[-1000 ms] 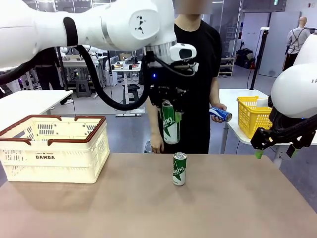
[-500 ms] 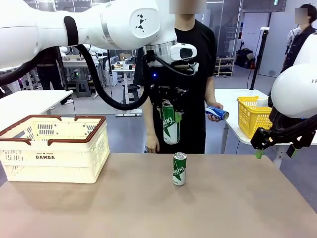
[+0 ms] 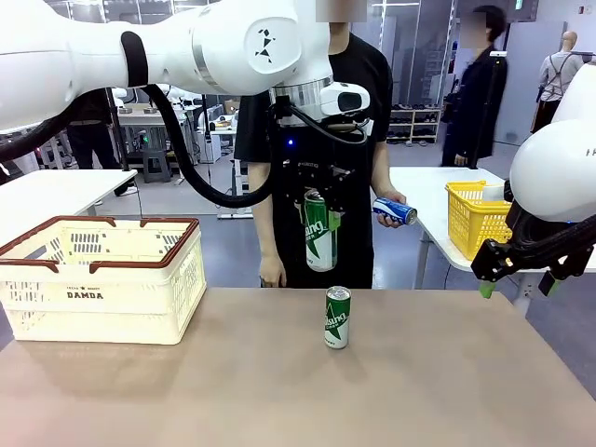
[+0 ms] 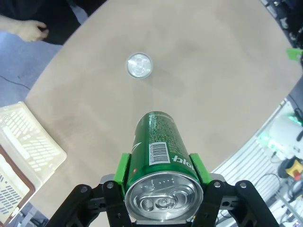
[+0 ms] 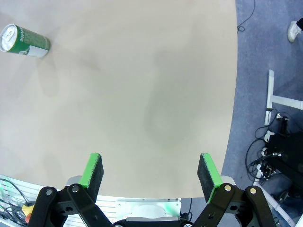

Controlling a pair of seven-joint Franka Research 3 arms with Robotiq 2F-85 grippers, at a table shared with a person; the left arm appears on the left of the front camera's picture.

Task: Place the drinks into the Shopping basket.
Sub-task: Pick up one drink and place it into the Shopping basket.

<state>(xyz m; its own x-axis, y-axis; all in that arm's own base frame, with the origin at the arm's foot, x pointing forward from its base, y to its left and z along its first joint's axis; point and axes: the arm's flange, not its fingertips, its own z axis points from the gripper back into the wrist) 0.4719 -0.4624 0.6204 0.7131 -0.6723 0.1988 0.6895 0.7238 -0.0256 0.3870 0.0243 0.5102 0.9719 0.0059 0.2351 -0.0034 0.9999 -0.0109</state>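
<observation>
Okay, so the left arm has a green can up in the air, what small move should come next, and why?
Probably swing it sideways toward the basket. The left pincer is shut on the can, upright and well above the table, while the basket sits off to the robot's left with its top open, so travelling across before lowering looks sensible.

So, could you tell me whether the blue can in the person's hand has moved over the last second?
Yes. The blue can has drifted toward picture left, away from the yellow basket, with the person's hand carrying it.
</observation>
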